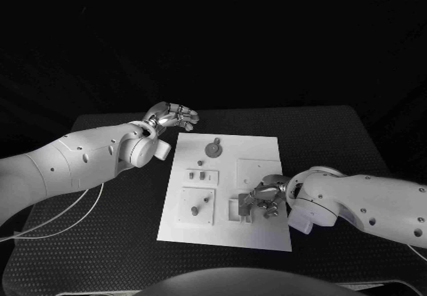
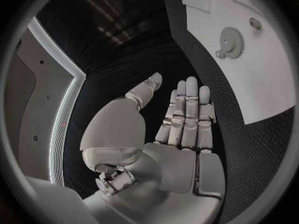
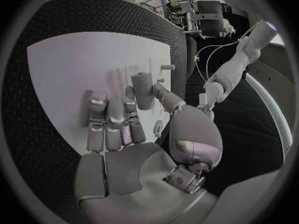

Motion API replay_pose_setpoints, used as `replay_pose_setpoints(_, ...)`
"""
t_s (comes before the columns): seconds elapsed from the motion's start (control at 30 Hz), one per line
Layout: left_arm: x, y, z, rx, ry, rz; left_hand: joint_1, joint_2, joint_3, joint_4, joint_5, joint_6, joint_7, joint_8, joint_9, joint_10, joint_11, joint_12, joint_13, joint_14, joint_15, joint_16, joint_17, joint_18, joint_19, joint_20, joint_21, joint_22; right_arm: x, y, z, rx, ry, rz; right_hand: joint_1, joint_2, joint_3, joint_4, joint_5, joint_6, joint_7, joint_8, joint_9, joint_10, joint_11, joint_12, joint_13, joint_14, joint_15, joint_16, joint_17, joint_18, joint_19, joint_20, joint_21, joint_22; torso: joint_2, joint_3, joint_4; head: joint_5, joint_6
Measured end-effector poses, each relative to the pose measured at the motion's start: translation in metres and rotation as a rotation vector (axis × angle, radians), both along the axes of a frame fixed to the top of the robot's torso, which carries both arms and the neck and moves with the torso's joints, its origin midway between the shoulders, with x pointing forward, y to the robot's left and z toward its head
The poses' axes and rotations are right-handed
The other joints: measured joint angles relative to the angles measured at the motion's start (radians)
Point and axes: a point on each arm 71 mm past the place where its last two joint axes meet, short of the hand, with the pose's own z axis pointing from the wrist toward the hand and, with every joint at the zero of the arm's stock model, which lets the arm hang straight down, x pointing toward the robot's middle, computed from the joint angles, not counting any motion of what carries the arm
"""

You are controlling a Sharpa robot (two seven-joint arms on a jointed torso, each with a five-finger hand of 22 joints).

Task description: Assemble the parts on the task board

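Silver right robot hand [image 1: 267,198] hides board's [image 1: 258,151] near-right fixture.

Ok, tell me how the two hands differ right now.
The left hand hovers off the task board, beyond its far left corner; the right hand is over the board's near right part. The left hand's fingers are straight and hold nothing; the right hand's fingers reach down among the board's fixtures. Both are silver, on white arms.

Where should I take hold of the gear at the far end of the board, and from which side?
Grip the gear by its toothed rim, coming from above. It lies flat on the task board, so only the edge offers purchase. The left hand, open beside the board, looks nearest.
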Motion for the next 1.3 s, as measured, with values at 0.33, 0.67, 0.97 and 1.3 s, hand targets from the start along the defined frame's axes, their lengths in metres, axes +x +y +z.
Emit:
replay_pose_setpoints(0.33,-0.0004,-0.0014,0.0001,-0.001,0.001,-0.003,0.0,0.0,0.0,0.0,0.0,0.0,0.0,0.0,0.0,0.0,0.0,0.0,0.0,0.0,0.0,0.0,0.001,0.0,0.0,0.0,0.0,0.0,-0.0005,0.0041,-0.0052,-0.004,0.025,-0.006,0.0,0.0,0.003,0.003,0.0,0.0,0.0,0.0,-0.001,0.0,0.0,-0.001,0.0,-0.001,0.001,0.0,-0.004,0.0,0.0,0.0,0.0,-0.001,0.0,0.0005,0.0007,0.004,-0.004)
replay_pose_setpoints(0.67,-0.0004,-0.001,0.0,-0.001,0.002,-0.002,0.0,0.0,0.0,0.0,0.0,0.0,0.0,0.0,0.001,0.0,0.0,0.0,0.0,0.0,0.0,0.0,0.002,0.0,0.0,0.0,-0.004,0.001,-0.0023,0.0084,-0.0062,0.003,0.041,0.001,-0.004,-0.004,0.003,0.003,0.0,0.0,0.0,-0.004,-0.002,0.0,0.0,-0.002,0.0,-0.001,0.001,0.0,-0.006,0.0,0.002,0.002,0.0,-0.001,0.0,0.0012,-0.0012,0.011,-0.009)
replay_pose_setpoints(0.97,-0.0004,-0.001,0.0,-0.001,0.003,-0.002,0.0,0.0,0.0,0.0,0.0,0.0,0.0,0.0,0.001,0.0,0.0,0.0,0.0,0.0,0.0,0.0,0.002,0.0,0.0,0.0,-0.004,0.002,-0.0033,0.0101,-0.0076,0.004,0.049,0.007,-0.008,0.0,0.003,0.003,0.0,0.0,0.0,-0.004,-0.002,0.0,0.0,-0.002,0.0,-0.001,0.001,0.0,-0.006,0.0,0.002,0.002,0.004,-0.001,0.0,0.0015,-0.0012,0.013,-0.011)
replay_pose_setpoints(1.3,-0.0004,-0.0005,0.0,0.0,0.003,-0.001,0.0,0.0,0.0,0.0,0.0,0.0,0.0,0.0,0.001,0.0,0.0,0.0,0.0,0.0,0.0,0.0,0.003,0.0,0.0,0.0,-0.004,0.003,-0.0045,0.0099,-0.0089,0.004,0.057,0.015,-0.011,-0.004,0.003,0.003,-0.001,0.0,0.001,-0.004,-0.003,0.002,0.002,-0.005,0.0,-0.004,-0.001,0.0,-0.008,0.0,0.001,0.002,0.004,-0.001,-0.001,0.001,-0.0014,0.014,-0.014)
